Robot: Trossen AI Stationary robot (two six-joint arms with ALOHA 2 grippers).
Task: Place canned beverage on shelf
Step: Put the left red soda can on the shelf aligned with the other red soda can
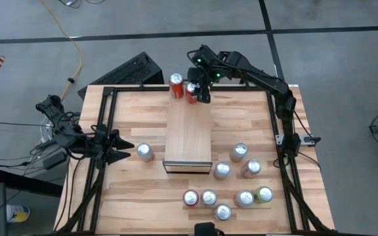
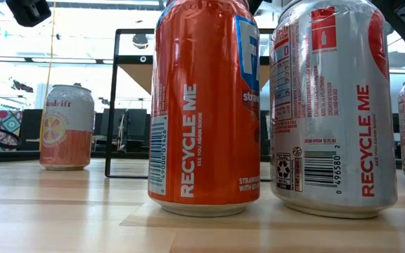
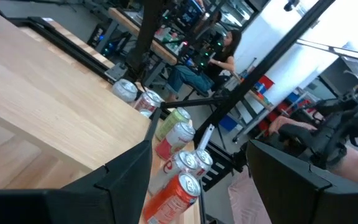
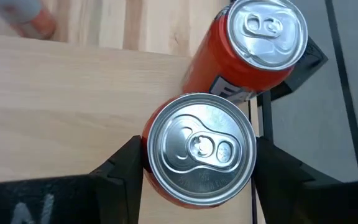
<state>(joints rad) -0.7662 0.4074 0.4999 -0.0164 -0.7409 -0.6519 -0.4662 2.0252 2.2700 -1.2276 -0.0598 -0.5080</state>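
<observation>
The shelf (image 1: pixel 189 134) is a long light-wood platform running from the table's middle toward its far edge. At its far end my right gripper (image 1: pixel 197 90) is shut on a red can (image 4: pixel 201 149), seen from above with its silver top up. A second red can (image 1: pixel 176 84) (image 4: pixel 263 37) stands upright right beside it. Whether the held can's bottom rests on the shelf is hidden by the can itself. At the table's left edge my left gripper (image 1: pixel 120 151) (image 3: pixel 197 180) stands open and level, holding nothing, near a lone can (image 1: pixel 145 152). My right gripper pinches the red can's upper side wall (image 4: pixel 151 146) between its two fingers (image 4: pixel 120 168), one on each opposite side, just below the rim. The fingers come slanting down from the table's right side. The can stays upright, top up.
Several loose cans (image 1: pixel 231 183) stand on the tabletop near the shelf's near end and to its right; two of them (image 2: pixel 202 105) (image 2: pixel 332 105) fill the low view. A black wedge-shaped box lies beyond the far-left corner. A person (image 3: pixel 219 53) sits behind the table.
</observation>
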